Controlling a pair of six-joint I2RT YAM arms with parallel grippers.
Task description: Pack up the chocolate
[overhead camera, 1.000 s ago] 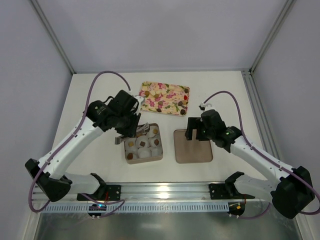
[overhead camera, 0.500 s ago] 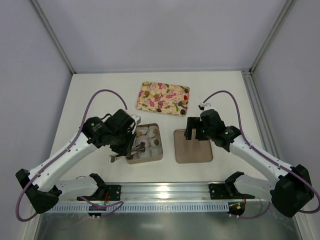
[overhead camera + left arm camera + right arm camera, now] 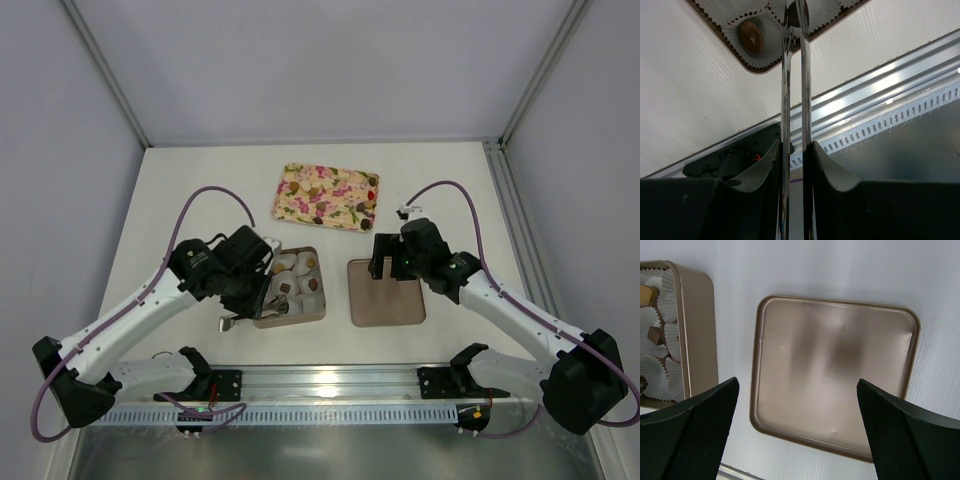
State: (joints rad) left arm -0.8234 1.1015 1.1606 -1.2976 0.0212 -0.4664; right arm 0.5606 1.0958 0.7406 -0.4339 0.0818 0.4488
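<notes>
the left gripper [image 3: 794,150] is clenched on a pair of metal tongs [image 3: 792,80], whose tips pinch a dark chocolate piece [image 3: 794,14] over a white paper cup [image 3: 822,9] at the near side of the square brown box [image 3: 292,320]. another brown chocolate [image 3: 751,36] sits in the cup beside it. more pieces [image 3: 372,182] lie on the floral tray [image 3: 328,198] farther back. the right gripper [image 3: 797,385] hangs spread wide above the shallow brown lid [image 3: 835,355], holding nothing.
</notes>
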